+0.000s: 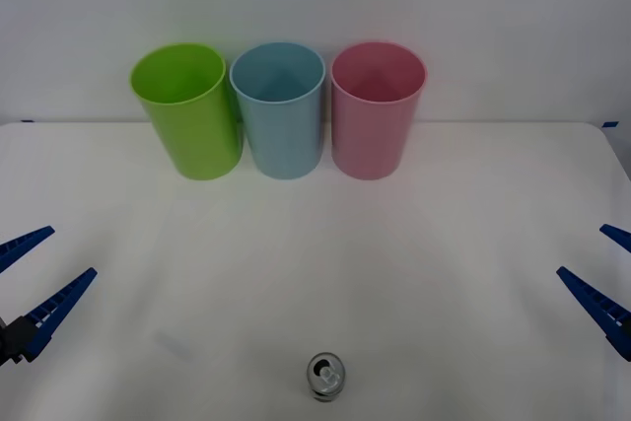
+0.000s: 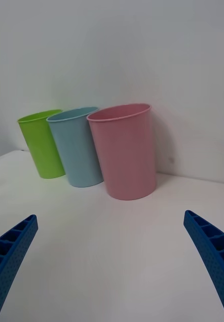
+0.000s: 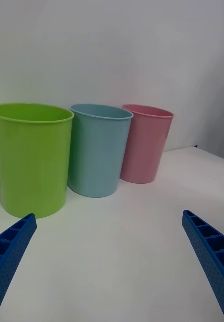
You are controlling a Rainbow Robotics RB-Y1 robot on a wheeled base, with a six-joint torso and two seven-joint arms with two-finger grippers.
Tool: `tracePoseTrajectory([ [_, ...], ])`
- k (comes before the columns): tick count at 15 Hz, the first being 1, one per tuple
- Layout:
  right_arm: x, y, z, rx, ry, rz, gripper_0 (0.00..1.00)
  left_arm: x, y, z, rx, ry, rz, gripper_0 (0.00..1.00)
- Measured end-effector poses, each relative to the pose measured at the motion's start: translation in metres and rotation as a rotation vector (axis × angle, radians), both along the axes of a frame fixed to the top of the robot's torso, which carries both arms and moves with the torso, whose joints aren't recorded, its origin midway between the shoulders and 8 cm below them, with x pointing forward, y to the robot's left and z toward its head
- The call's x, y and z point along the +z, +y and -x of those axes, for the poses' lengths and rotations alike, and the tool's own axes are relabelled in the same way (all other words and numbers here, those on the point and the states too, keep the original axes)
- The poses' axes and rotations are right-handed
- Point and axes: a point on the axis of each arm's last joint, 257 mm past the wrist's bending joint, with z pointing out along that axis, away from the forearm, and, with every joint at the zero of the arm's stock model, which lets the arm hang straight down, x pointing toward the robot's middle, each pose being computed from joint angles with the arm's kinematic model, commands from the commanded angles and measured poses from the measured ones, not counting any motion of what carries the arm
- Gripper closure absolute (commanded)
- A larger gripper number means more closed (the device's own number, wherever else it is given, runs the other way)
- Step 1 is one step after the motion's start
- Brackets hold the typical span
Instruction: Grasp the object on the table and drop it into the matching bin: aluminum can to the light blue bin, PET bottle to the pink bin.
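With both the left pincer [image 1: 37, 278] and right pincer [image 1: 603, 273] spread wide at the surface [image 1: 444, 273] edges, the upright aluminum can [image 1: 324, 377] near the front could topple if nudged off-centre, or land in the pink bin [image 1: 377, 110] beside the light blue bin [image 1: 280, 110].

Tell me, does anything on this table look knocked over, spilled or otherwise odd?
Nothing stands out. The aluminum can stands upright near the table's front edge, with no spill around it. The lime green cup, light blue bin and pink bin stand upright in a row at the back. The left gripper and right gripper wait open at the sides.
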Motion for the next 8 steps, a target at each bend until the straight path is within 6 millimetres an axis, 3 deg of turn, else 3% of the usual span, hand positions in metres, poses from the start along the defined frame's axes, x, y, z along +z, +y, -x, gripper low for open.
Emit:
tracePoseTrajectory([
  [8,-0.0096,0.0056,-0.0073,0.022,0.022,0.042,0.00,0.0000,0.0000,0.0000,0.000,0.000,0.000,0.00],
])
